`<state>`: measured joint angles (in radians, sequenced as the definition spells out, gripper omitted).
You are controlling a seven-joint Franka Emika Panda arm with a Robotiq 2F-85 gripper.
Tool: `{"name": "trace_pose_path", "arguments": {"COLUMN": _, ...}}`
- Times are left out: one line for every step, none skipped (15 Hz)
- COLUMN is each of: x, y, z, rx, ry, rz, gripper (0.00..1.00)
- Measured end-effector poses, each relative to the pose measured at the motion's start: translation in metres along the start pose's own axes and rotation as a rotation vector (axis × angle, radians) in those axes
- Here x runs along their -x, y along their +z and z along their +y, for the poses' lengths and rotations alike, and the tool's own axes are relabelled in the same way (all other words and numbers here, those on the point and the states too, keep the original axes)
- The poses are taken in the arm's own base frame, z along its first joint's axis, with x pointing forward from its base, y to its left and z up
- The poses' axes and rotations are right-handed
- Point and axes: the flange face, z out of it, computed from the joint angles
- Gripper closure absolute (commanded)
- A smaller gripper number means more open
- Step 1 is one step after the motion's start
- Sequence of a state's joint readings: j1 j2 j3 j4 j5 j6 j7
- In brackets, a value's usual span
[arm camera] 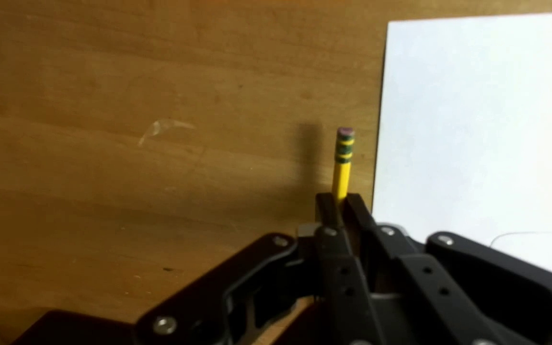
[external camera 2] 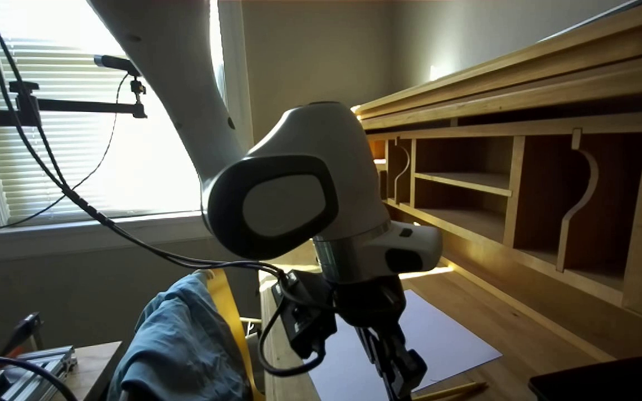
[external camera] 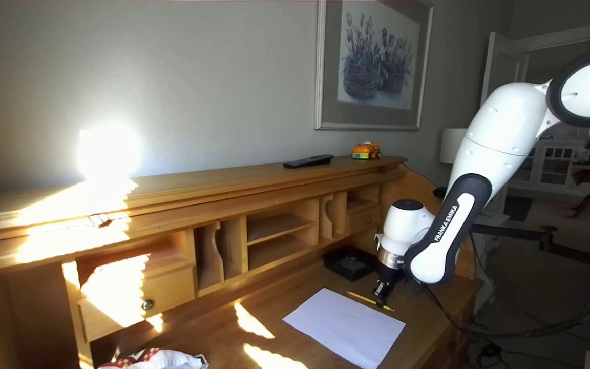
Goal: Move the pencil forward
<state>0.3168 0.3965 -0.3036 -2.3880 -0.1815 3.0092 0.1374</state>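
Observation:
A yellow pencil (external camera: pixel 359 296) lies along the long edge of a white sheet of paper (external camera: pixel 346 325) on the wooden desk. It also shows in an exterior view (external camera 2: pixel 450 391) and in the wrist view (arm camera: pixel 342 177), where its pink eraser end points away from my gripper. My gripper (arm camera: pixel 339 197) points down, with its fingertips shut on the pencil, touching both sides. The gripper also shows low at the desk in both exterior views (external camera: pixel 379 302) (external camera 2: pixel 402 394). The fingers hide the held part of the pencil. Whether the pencil touches the desk I cannot tell.
A black tray (external camera: pixel 349 262) stands behind the gripper near the desk's cubbyholes (external camera: pixel 279 233). A red and white cloth (external camera: pixel 156 359) lies at the desk's near end. A remote (external camera: pixel 309 161) and a toy truck (external camera: pixel 366 150) sit on the top shelf.

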Motion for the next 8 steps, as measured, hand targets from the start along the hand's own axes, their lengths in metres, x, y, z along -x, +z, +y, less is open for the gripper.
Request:
{"name": "trace_pose_path", "arguments": {"x": 0.001, "y": 0.001, "z": 0.003, "rx": -0.001, "ry": -0.012, "rz": -0.003, "gripper": 0.98}}
{"name": "trace_pose_path", "arguments": {"x": 0.002, "y": 0.002, "z": 0.005, "rx": -0.002, "ry": -0.027, "rz": -0.005, "gripper": 0.98}}
{"name": "trace_pose_path", "arguments": {"x": 0.002, "y": 0.003, "z": 0.009, "rx": -0.003, "ry": -0.044, "rz": -0.007, "gripper": 0.98}}
{"name": "trace_pose_path", "arguments": {"x": 0.003, "y": 0.004, "z": 0.013, "rx": -0.004, "ry": -0.063, "rz": -0.010, "gripper": 0.98}}
{"name": "trace_pose_path", "arguments": {"x": 0.004, "y": 0.005, "z": 0.017, "rx": -0.003, "ry": -0.081, "rz": -0.012, "gripper": 0.98}}
{"name": "trace_pose_path", "arguments": {"x": 0.005, "y": 0.006, "z": 0.022, "rx": -0.002, "ry": -0.096, "rz": -0.014, "gripper": 0.98}}
{"name": "trace_pose_path", "arguments": {"x": 0.006, "y": 0.006, "z": 0.026, "rx": -0.001, "ry": -0.106, "rz": -0.015, "gripper": 0.98}}
{"name": "trace_pose_path", "arguments": {"x": 0.006, "y": 0.007, "z": 0.030, "rx": -0.001, "ry": -0.113, "rz": -0.017, "gripper": 0.98}}
